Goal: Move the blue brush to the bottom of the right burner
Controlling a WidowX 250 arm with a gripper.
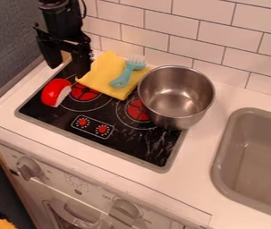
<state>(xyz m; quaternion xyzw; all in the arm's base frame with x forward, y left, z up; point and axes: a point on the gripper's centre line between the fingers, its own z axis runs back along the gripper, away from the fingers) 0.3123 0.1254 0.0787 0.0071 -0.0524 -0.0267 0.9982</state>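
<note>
Plainly teal, the brush (124,77), perhaps white-bristled.

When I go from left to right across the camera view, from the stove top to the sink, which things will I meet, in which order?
Red and white toy, yellow cloth, blue brush, metal pot, grey sink.

No legible txt, marks (76,180) (too tiny) on oven panel (94,189)
</note>
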